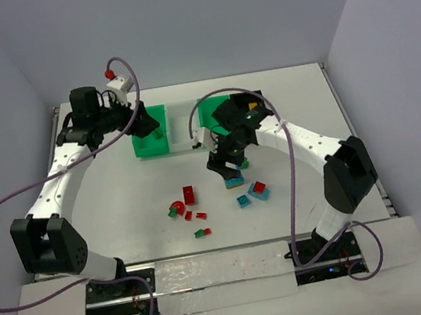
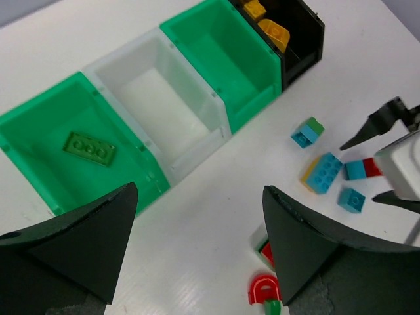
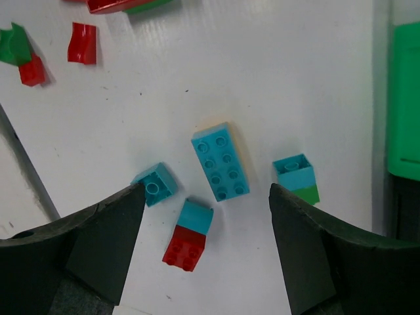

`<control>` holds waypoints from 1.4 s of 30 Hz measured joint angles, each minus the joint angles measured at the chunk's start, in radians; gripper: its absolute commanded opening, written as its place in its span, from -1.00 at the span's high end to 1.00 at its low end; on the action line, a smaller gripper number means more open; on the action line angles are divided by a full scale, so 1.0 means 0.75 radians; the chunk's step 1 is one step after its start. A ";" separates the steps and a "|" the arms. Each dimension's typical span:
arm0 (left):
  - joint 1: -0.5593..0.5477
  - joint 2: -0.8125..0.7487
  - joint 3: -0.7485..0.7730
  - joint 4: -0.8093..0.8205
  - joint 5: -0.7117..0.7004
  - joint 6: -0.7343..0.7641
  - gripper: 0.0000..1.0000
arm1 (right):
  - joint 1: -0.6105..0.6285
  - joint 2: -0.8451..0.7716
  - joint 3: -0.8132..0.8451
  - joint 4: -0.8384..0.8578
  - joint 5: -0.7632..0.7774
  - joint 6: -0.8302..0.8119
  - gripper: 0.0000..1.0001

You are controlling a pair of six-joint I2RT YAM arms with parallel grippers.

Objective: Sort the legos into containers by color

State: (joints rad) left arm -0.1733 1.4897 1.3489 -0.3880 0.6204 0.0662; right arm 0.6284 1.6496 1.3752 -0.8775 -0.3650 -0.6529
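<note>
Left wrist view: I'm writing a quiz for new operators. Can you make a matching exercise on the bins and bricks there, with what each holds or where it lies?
Things:
1. left-end green bin
2. white bin
3. black bin
4. long cyan brick

States:
A. holds yellow pieces
B. lies on the table
C. holds a flat green brick
D. looks empty

Pairs: 1-C, 2-D, 3-A, 4-B

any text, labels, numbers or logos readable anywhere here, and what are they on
None can be read in any view.
The bins show plain walls with no label.
The legos carry no print, and their studs are too small to show any lettering.
The arms show no legible marking.
</note>
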 measured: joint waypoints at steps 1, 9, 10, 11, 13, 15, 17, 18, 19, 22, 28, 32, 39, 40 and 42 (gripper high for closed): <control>0.009 -0.003 -0.015 -0.002 0.026 -0.005 -0.76 | 0.013 0.019 -0.001 -0.005 0.007 -0.018 -0.64; 0.073 -0.014 -0.081 -0.015 0.155 -0.056 -0.84 | 0.041 0.166 -0.018 0.000 0.065 -0.145 -0.61; 0.073 -0.020 -0.086 -0.014 0.159 -0.059 -0.84 | 0.041 0.180 -0.027 0.007 0.075 -0.155 -0.61; 0.073 -0.027 -0.093 -0.013 0.162 -0.061 -0.84 | 0.042 0.191 -0.037 0.013 0.085 -0.165 -0.61; 0.073 -0.046 -0.107 -0.013 0.168 -0.063 -0.84 | 0.044 0.211 -0.055 0.022 0.102 -0.180 -0.57; 0.073 -0.056 -0.113 -0.011 0.170 -0.064 -0.85 | 0.045 0.228 -0.067 0.035 0.119 -0.195 -0.52; 0.073 -0.058 -0.114 -0.011 0.173 -0.064 -0.85 | 0.046 0.242 -0.076 0.049 0.128 -0.208 -0.50; 0.073 -0.058 -0.115 -0.011 0.173 -0.064 -0.85 | 0.047 0.249 -0.079 0.055 0.133 -0.213 -0.45; 0.073 -0.058 -0.115 -0.011 0.173 -0.064 -0.85 | 0.048 0.254 -0.083 0.064 0.141 -0.219 -0.38; 0.075 -0.058 -0.115 -0.011 0.174 -0.064 -0.85 | 0.049 0.257 -0.106 0.089 0.156 -0.239 -0.21; 0.077 -0.058 -0.129 -0.006 0.177 -0.064 -0.84 | 0.049 0.257 -0.149 0.135 0.173 -0.272 0.32; 0.082 -0.058 -0.142 -0.001 0.179 -0.065 -0.80 | 0.050 0.243 -0.170 0.161 0.177 -0.284 0.73; 0.101 -0.067 -0.206 0.064 0.247 -0.072 -0.79 | 0.023 0.155 -0.151 0.107 0.035 -0.203 1.00; 0.102 -0.080 -0.236 0.086 0.275 -0.072 -0.80 | 0.003 0.132 -0.116 0.086 -0.032 -0.164 1.00; 0.103 -0.111 -0.299 0.121 0.327 -0.074 -0.81 | -0.048 0.076 -0.037 0.081 -0.166 -0.086 1.00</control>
State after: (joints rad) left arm -0.0963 1.4066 1.1250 -0.2970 0.8658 0.0105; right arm 0.5927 1.7063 1.3477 -0.8169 -0.4895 -0.7171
